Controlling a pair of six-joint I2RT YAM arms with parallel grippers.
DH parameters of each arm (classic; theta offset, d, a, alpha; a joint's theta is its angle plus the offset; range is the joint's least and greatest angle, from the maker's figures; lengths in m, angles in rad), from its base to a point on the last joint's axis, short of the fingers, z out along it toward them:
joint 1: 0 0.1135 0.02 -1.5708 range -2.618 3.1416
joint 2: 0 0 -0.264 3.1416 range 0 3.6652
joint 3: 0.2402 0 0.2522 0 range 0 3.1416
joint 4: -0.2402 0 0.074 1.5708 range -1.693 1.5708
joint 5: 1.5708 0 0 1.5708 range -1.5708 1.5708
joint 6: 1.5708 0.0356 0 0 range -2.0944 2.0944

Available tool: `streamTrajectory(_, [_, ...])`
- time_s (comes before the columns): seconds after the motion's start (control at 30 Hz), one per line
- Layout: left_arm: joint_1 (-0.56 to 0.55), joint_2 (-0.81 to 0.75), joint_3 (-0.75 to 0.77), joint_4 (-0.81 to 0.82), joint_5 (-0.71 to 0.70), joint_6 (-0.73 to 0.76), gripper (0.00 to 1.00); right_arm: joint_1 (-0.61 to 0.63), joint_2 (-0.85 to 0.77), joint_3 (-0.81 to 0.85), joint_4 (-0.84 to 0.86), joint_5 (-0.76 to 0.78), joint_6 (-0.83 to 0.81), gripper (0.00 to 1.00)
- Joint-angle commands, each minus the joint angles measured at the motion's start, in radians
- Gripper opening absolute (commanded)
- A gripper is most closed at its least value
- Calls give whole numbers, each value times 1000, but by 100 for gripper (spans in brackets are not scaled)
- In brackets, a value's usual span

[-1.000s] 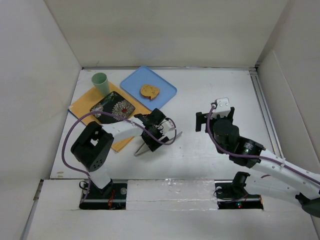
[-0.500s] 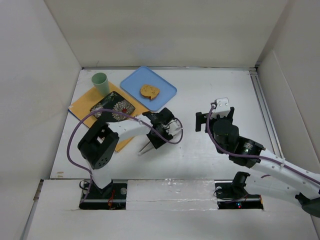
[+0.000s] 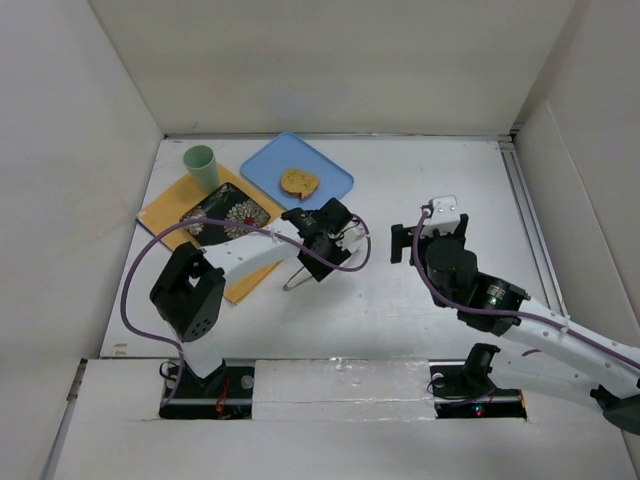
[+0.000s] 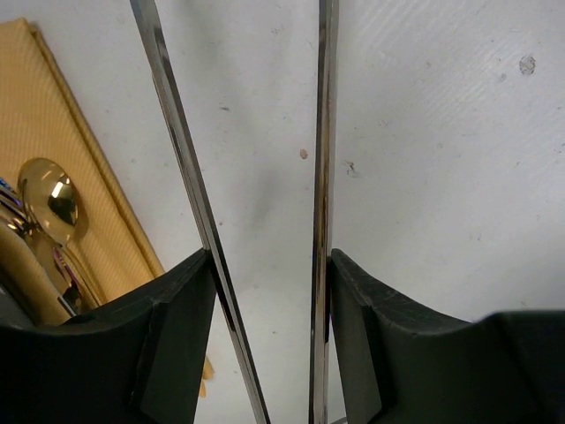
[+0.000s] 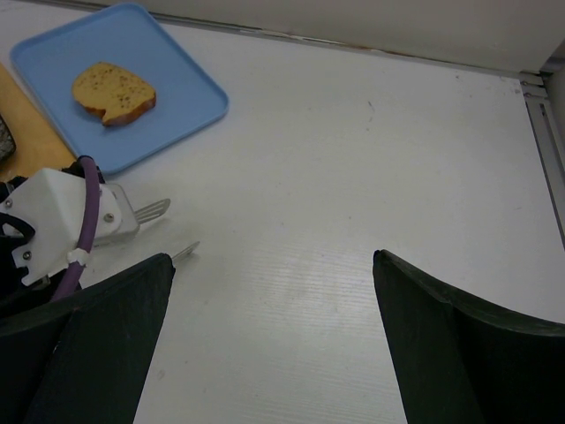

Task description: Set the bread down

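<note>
"Top external first: where's the bread (image 3: 299, 182)?"

"On the blue tray (image 3: 335, 178) at the back of the desk (image 3: 430, 190). It lies flat near the tray's middle, and nothing touches it."

"And the left jaws?"

"Pinching a pair of metal tongs (image 4: 323, 177). On the left wrist view each dark jaw presses against the outside of one thin steel arm, and bare desk shows between the two arms. From above, the tongs slant over the desk just this side of the tray. One end points toward the near edge, and they are clear of the bread."

"Right jaws?"

"Spread wide with nothing between them, over open desk to the right. Their camera looks across at the tray and the bread. It also catches the tongs' two toothed tips poking out beside the left wrist."

"What else is over on the left?"

"An orange mat (image 3: 165, 212) with a dark flowered plate (image 3: 225, 217) on it and a green cup (image 3: 201, 166) at its far corner. The left wrist view also shows a gold spoon (image 4: 51, 199) lying on the mat."
</note>
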Motion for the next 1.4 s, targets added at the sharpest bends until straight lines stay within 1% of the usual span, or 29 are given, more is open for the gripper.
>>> streamTrajectory(0.0, [2, -86, 58, -29, -17, -34, 46, -7, 6, 21, 17, 14, -3, 100])
streamTrajectory(0.13, [25, -113, 103, -37, 26, -66, 48, -7, 10, 23, 17, 14, -3, 100])
streamTrajectory(0.27, [34, -123, 172, -65, 26, -100, 48, -7, 15, 24, 17, 14, -3, 100])
streamTrajectory(0.5, [2, -138, 288, -95, -35, -162, 49, -7, 12, 24, 16, 14, -3, 100])
streamTrajectory(0.6, [2, -135, 328, -94, -77, -172, 48, -7, 9, 24, 16, 12, -3, 100])
streamTrajectory(0.67, [2, -126, 354, -91, -123, -210, 48, -7, 6, 24, 16, 11, -3, 100])
streamTrajectory(0.8, [43, -86, 388, -71, -184, -232, 47, -7, 0, 23, 14, 2, -1, 100])
streamTrajectory(0.87, [43, -63, 388, -39, -242, -239, 46, -7, -5, 18, 19, 0, -1, 100])
streamTrajectory(0.97, [43, -15, 399, -16, -311, -247, 48, -7, -8, 13, 25, -3, -4, 100])
streamTrajectory(1.13, [52, 87, 414, 18, -487, -267, 48, -7, 7, 16, 28, -1, -7, 100])
streamTrajectory(1.2, [61, 115, 407, 36, -509, -262, 48, -7, 13, 23, 22, -3, -6, 100])
streamTrajectory(1.37, [100, 175, 362, 102, -505, -242, 48, -7, 15, 21, 27, -11, -4, 100])
